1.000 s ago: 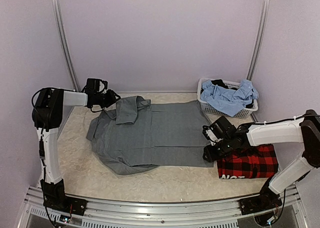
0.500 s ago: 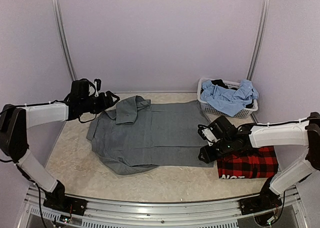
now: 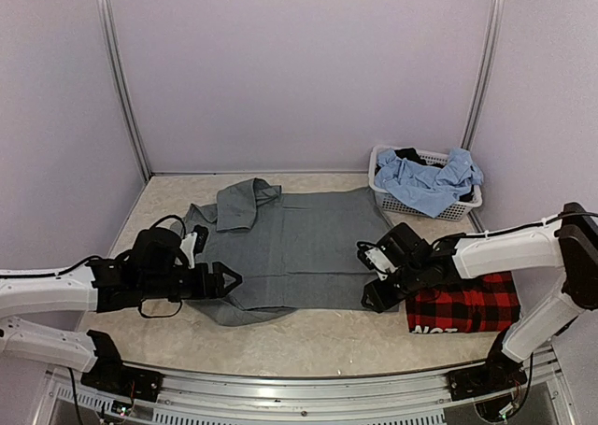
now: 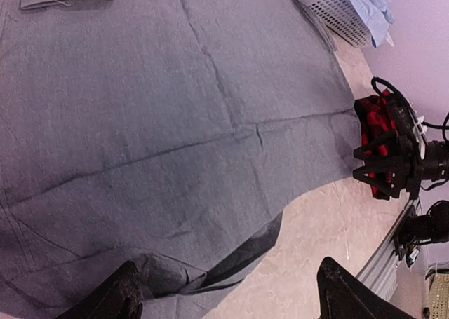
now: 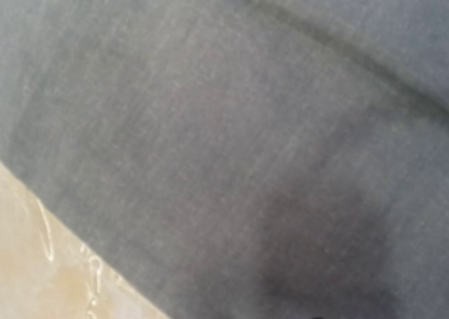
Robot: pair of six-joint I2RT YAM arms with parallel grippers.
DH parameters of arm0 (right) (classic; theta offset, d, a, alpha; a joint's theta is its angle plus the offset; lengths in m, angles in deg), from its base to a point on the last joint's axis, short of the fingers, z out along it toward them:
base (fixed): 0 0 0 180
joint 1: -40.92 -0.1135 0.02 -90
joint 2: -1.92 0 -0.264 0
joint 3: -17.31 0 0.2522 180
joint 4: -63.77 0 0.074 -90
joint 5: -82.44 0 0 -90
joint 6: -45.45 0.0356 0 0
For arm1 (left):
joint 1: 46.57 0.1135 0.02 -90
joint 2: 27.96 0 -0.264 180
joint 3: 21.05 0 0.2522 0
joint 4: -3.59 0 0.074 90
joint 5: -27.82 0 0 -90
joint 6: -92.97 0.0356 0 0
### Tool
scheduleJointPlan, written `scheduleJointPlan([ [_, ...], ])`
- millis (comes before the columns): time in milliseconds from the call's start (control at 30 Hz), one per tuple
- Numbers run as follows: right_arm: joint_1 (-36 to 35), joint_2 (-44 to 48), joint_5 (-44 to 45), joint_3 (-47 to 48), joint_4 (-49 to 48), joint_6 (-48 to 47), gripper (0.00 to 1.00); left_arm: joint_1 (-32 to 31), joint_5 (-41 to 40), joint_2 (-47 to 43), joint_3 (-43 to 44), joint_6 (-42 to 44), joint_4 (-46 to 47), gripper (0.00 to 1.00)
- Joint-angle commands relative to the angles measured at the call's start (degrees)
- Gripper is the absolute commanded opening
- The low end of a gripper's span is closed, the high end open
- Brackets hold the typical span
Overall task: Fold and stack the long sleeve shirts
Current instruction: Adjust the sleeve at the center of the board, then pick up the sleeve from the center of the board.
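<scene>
Spread wide, nothing between the fingers [image 4: 126,294]: the left gripper [image 3: 229,283], low over the near left part of the grey shirt [image 3: 299,247]. Opposite, at the shirt's near right corner, the right gripper [image 3: 369,277], down close to the cloth. From its own camera only blurred grey fabric and a strip of surface [image 3: 327,336], so cannot tell whether parted, pressed together or pinching the edge. Laid out flat across the middle of the surface, that grey shirt, with a folded-over piece at its far left. Just right of the right gripper, partly under its arm, the folded red-and-black plaid shirt [image 3: 467,308], white lettering [image 3: 430,330] at the near edge. Farther back on the right, a white basket [image 3: 397,204] holding crumpled light blue clothes [image 3: 430,182].
</scene>
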Motion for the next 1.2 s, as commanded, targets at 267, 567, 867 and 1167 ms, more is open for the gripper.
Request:
scheduleJointPlan([
  [267, -0.72, 0.23, 0.6, 1.06, 0.43, 1.01, 0.48, -21.13, -21.5, 13.27, 6.54, -9.74, -11.5, 0.81],
  [567, -0.86, 1.76, 1.12, -1.32, 0.26, 2.43, 0.48, -27.06, -30.85, 33.75, 20.19, -8.89, -23.26, 0.76],
  [867, -0.84, 1.14, 1.01, -1.33, -0.09, 2.41, 0.48, -28.01, -29.75, 38.41, 21.46, -6.94, -22.95, 0.57],
  [1167, -0.84, 1.22, 1.65, -1.26, 0.42, 2.44, 0.48, -27.98, -28.36, 35.44, 21.93, -3.0, -23.99, 0.0],
])
